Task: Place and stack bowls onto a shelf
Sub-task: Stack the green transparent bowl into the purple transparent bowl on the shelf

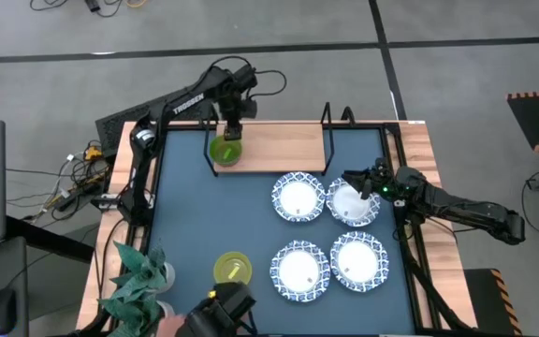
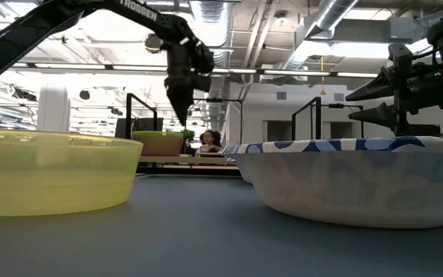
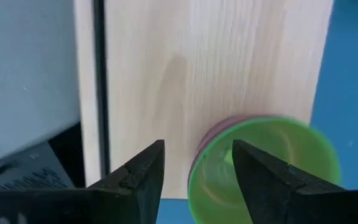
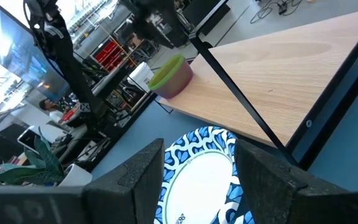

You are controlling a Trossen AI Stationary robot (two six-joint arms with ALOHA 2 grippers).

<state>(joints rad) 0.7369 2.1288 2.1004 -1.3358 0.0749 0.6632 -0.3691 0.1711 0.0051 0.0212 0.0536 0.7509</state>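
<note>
High view straight down over the whole tabletop (image 1: 185, 225), low view level at tabletop height, very near the yellow bowl (image 2: 52, 169), both wrist views close to the shelf (image 3: 229, 62), all four sharing the green bowl (image 1: 225, 150)

Dark jointed arms; left arm (image 1: 187, 103) lettered "TROSSEN" in white.

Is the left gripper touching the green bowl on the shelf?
Apart. The low view shows the left gripper hanging open above the green bowl, with background visible between fingertips and rim.
</note>
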